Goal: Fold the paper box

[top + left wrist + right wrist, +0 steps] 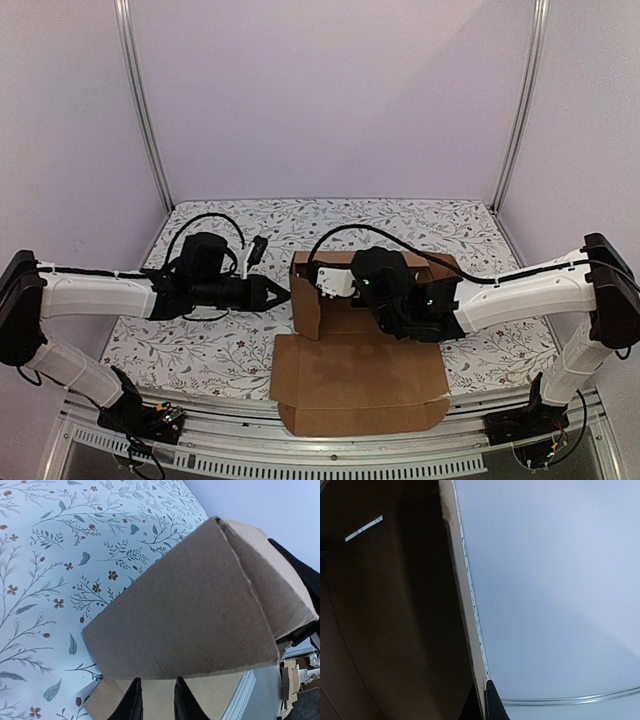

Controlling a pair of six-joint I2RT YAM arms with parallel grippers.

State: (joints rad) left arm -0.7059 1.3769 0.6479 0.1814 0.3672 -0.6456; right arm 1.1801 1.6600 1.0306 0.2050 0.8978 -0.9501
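Top external: paper box (pixel 350 385) sits centre-near on the floral table (pixel 200 350), back part raised into walls, front flap flat and reaching the near edge. The left gripper (pixel 283 293) is at the box's left wall; the right arm (pixel 520 290) reaches in over the raised part. Left wrist: fingers (pixel 132 702) a narrow gap apart, nothing visibly pinched, side wall just ahead (contact unclear). Right wrist: right gripper (pixel 484 702) closed, seemingly pinching a raised wall's edge. Risks: the unlocked side wall may spring outward once unsupported; a hard right pull could crease the wall or drag the light carton off the edge.
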